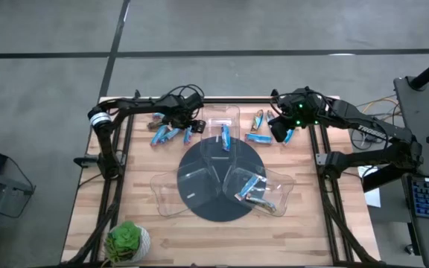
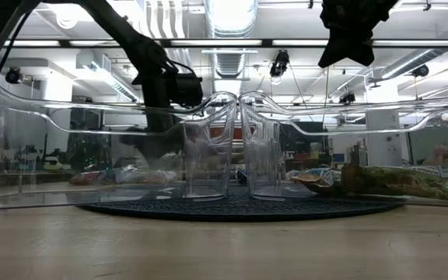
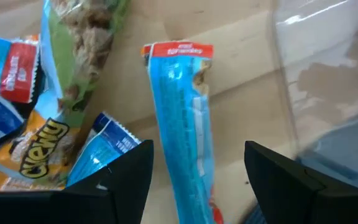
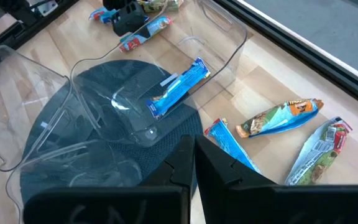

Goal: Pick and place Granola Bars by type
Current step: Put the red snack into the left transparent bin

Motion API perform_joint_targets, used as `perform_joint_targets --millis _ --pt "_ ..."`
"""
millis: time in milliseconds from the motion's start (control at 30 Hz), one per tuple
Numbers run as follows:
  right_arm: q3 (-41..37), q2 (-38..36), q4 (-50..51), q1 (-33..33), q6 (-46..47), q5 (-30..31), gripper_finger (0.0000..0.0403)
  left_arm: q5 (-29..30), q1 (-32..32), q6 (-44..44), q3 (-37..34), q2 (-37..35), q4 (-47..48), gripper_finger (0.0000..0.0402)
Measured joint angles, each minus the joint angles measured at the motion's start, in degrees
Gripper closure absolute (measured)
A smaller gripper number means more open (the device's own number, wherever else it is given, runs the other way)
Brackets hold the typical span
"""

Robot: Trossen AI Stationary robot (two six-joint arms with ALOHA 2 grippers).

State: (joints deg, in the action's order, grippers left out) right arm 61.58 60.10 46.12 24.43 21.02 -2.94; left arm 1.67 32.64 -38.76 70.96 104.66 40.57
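Granola bars in shiny blue wrappers (image 1: 166, 134) lie at your high view's upper left. Your left gripper (image 1: 187, 121) hangs spread over one blue bar (image 3: 182, 124). Your right gripper (image 1: 279, 128), pressed together, waits upper right.

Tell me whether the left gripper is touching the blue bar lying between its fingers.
Apart. In the left wrist view the blue bar lies on the wood between the left gripper's open fingers, with bare table showing on both sides.
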Motion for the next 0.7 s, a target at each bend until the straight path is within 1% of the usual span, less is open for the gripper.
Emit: perform_joint_targets --millis 567,700 --pt "0.0 0.0 0.09 -0.02 1.22 -0.07 0.0394 -0.26 0.52 -0.72 -0.24 0.48 -1.18 0.0168" --pt "0.0 0.0 0.09 -0.04 1.51 -0.08 0.0394 0.7 0.64 -1.19 -1.18 0.53 -1.51 0.0168"
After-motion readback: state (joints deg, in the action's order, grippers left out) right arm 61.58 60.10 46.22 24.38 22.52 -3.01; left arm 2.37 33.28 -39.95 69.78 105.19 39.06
